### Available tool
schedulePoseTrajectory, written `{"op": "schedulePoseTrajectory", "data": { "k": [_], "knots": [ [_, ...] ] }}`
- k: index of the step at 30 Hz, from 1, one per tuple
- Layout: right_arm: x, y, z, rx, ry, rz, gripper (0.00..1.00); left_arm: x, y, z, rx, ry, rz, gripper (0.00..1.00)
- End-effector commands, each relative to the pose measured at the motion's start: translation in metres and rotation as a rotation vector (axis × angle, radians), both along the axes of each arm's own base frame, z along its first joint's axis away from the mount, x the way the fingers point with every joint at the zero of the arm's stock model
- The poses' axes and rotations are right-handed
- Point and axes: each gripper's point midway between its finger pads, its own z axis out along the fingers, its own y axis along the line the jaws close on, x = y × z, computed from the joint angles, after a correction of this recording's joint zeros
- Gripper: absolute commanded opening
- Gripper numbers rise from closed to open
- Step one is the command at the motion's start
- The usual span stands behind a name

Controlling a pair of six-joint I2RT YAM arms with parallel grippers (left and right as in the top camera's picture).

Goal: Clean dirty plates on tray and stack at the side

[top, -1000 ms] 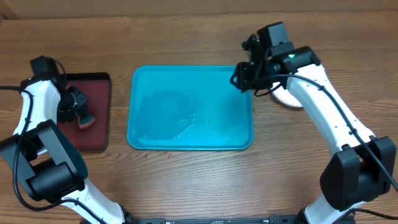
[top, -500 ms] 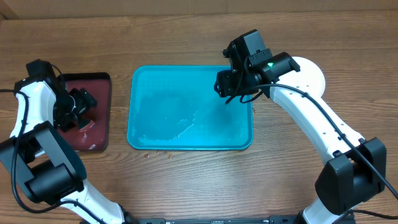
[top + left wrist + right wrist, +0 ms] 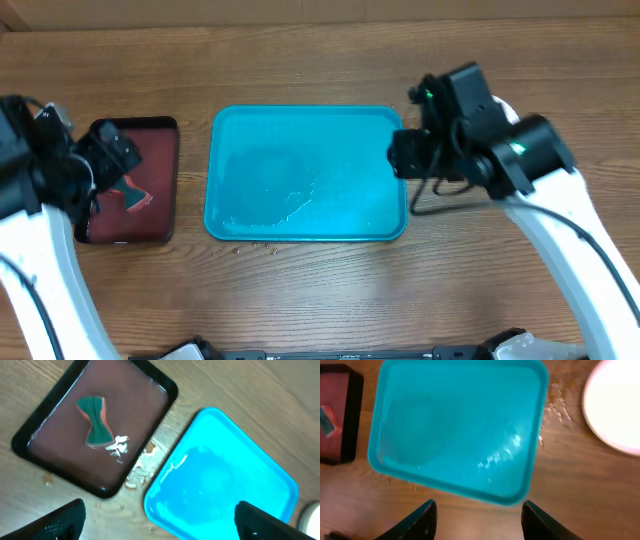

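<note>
A: So, where are the plates rn?
B: Only one shows: a white plate [image 3: 615, 407], upper right of the R wrist view. It's on the wooden table [image 3: 570, 485] just off the teal tray's [image 3: 460, 425] right rim, not touching it. Can't tell if others sit under it.
A: And the tray?
B: No plates on it, just a wet sheen. Overhead its long axis runs left-right across the frame. It's a bit tilted in the wrist view, w/ short rims at frame left and right.
A: Claws?
B: The right gripper [image 3: 480, 522] has fingers apart w/ nothing btwn them, over the tray's lower edge. The plate lies up and to the right of it. The left gripper [image 3: 160, 525] is spread wide and also empty, at the dark red tray [image 3: 140, 405] end. A sponge [image 3: 95, 420] lies in that tray, long axis near vertical in frame.
A: Which gripper's nearer the plate?
B: R, clearly. L only catches its rim at the far lower right of its view. The plate's round, so no axis to line up. Imo nothing's left on the tray to clean, so prob. near done.
</note>
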Motion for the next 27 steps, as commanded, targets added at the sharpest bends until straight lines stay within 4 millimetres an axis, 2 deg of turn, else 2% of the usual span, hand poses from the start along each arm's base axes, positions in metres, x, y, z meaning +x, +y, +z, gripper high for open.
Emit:
{"op": "schedulePoseTrajectory", "data": {
  "k": [1,8,10,12,13,14,19,27],
  "knots": [
    [-0.016,-0.014,0.017,-0.014,-0.038,-0.019,0.56,-0.026,-0.024,0.003,-0.004,-0.016,-0.054,0.95],
    [-0.064,-0.039,0.046,-0.009,-0.078,-0.034,0.57,-0.084,-0.075,-0.016,-0.037,-0.111,-0.128,0.96],
    [-0.088,-0.053,0.052,-0.006,-0.096,-0.057,0.59,-0.106,-0.087,-0.024,-0.048,-0.157,-0.113,0.96],
    [-0.102,-0.06,0.051,0.007,-0.122,-0.058,0.59,-0.116,-0.092,-0.028,-0.048,-0.182,-0.098,0.98],
    [-0.107,-0.062,0.051,0.012,-0.134,-0.058,0.68,-0.12,-0.093,-0.03,-0.049,-0.19,-0.092,1.0],
    [-0.112,-0.066,0.049,0.017,-0.15,-0.06,1.0,-0.123,-0.095,-0.031,-0.05,-0.201,-0.084,1.0],
    [-0.132,-0.074,0.045,0.046,-0.204,-0.061,1.0,-0.127,-0.096,-0.035,-0.045,-0.223,-0.078,1.0],
    [-0.131,-0.074,0.044,0.043,-0.199,-0.061,1.0,-0.127,-0.096,-0.035,-0.044,-0.219,-0.077,1.0]
  ]
}}
